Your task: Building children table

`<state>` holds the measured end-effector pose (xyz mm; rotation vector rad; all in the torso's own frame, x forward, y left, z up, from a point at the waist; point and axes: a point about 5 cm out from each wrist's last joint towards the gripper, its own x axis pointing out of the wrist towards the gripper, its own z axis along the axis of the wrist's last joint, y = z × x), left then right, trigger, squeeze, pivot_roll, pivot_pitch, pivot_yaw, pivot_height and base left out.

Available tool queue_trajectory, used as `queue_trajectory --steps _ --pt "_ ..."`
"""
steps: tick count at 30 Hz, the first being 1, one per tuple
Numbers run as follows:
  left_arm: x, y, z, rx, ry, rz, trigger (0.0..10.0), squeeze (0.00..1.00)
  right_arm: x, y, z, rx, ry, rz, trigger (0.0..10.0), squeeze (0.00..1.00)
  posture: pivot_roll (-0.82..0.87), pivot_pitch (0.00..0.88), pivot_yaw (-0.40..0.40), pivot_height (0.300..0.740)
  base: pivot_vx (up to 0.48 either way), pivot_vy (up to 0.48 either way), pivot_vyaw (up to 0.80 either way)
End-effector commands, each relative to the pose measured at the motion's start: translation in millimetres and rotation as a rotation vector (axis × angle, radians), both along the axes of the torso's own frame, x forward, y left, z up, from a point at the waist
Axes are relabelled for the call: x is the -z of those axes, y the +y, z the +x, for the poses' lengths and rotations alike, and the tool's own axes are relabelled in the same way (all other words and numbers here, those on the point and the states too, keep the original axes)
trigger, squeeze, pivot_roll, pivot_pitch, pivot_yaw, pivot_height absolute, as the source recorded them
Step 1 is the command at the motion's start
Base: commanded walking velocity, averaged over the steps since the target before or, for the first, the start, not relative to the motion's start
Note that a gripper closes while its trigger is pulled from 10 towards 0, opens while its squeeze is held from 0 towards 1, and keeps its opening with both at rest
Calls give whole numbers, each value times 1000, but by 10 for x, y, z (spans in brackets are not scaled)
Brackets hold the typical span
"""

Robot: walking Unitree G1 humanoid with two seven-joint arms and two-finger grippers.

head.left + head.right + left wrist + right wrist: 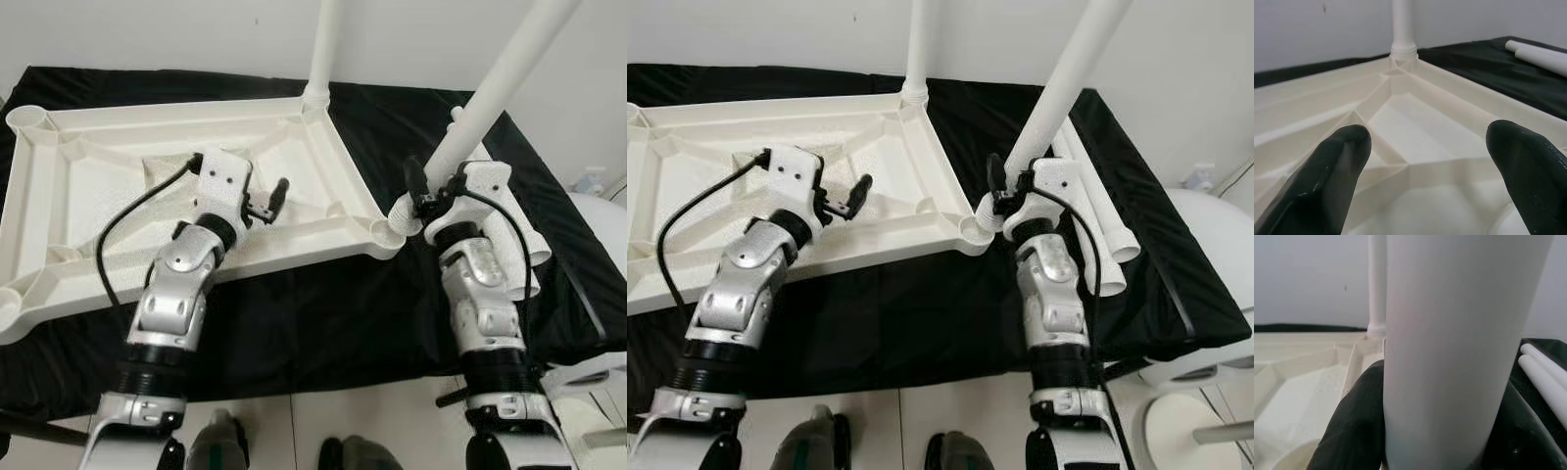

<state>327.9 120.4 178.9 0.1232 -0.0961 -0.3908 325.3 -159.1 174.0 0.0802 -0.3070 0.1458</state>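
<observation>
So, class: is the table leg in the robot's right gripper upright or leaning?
Leaning. The leg slants away from its corner socket, unlike the fitted far leg, which stands straight. The right gripper clasps it low.

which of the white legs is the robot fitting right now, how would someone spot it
On the black cloth lies the white table top, upside down, with one leg already upright in its far corner. At the near corner on the robot's right, the right gripper clamps a tilted leg. Unlike the spare legs lying flat beside it, this one slants up beside the corner socket.
</observation>
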Motion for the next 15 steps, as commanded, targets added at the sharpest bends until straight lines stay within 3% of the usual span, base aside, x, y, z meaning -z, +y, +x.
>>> queue_trajectory --steps 1,8,12,15 --pt "22 192 27 -386 -30 -45 10000 0 -14 -4 -15 11 -19 -5 10000 0 29 25 -69 740 0 0 0" --pt "32 248 -79 -395 -45 -49 10000 0 -85 61 -128 25 -70 -26 10000 0 32 42 -62 740 0 0 0" --pt "25 322 -217 -426 -58 -32 10000 0 -128 28 -281 62 -109 -44 10000 0 32 51 -59 740 0 0 0" --pt "36 337 -269 -451 -43 -72 10000 0 -122 10 -332 75 -114 -33 10000 0 34 51 -60 740 0 0 0"
